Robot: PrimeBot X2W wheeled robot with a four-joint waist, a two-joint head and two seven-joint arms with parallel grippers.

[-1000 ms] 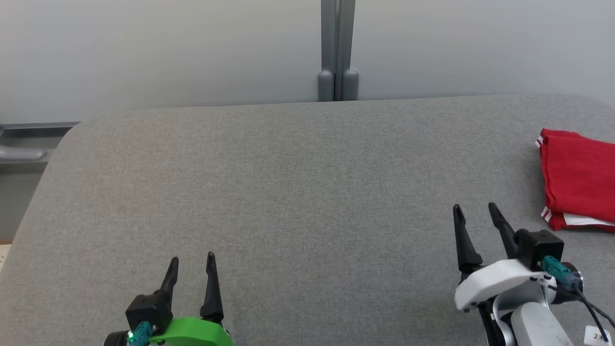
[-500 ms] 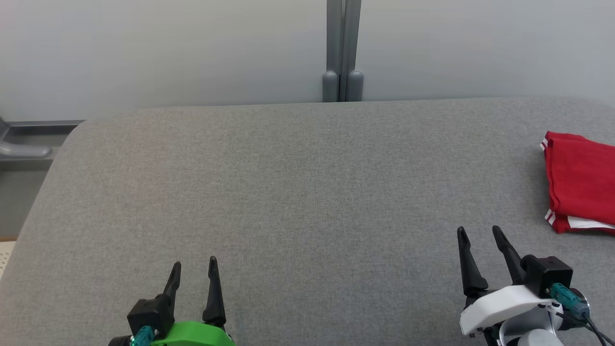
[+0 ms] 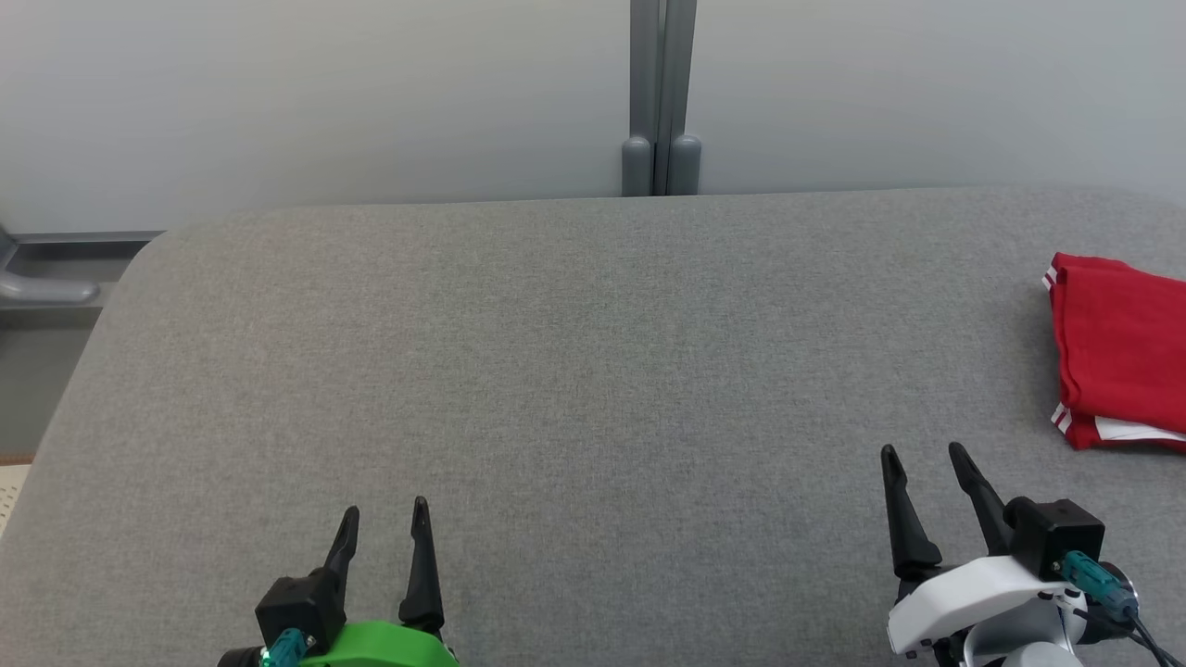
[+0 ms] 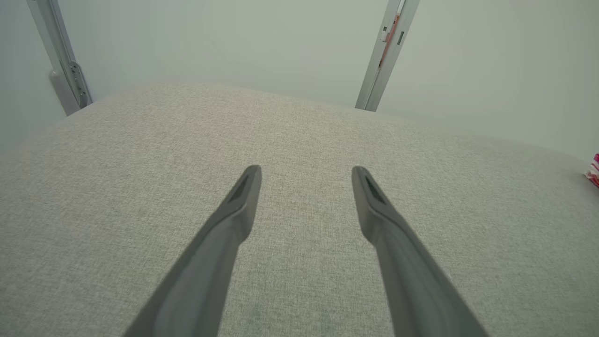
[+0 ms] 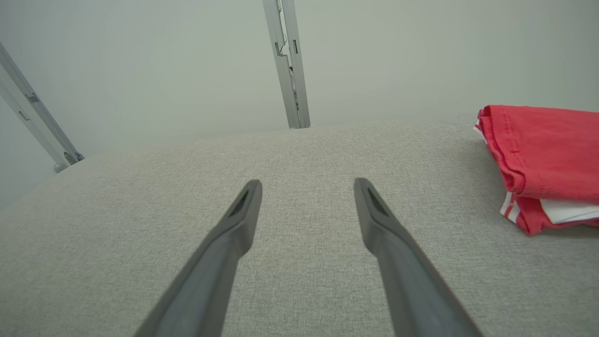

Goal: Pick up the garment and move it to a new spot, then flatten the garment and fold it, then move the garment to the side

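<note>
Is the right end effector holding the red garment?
No, the right end effector is open and empty; the red garment lies folded on the grey surface.

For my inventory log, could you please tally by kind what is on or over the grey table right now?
Garment, red with white trim, folded: 1
End effectors, both open and empty: 2, the left end effector and the right end effector
Total: 3

The garment (image 3: 1123, 345) lay at the right side of the bench (image 3: 556, 371), ahead and right of my right fingers (image 3: 900, 508); my left fingers (image 3: 422, 556) hung over its near left.
</note>
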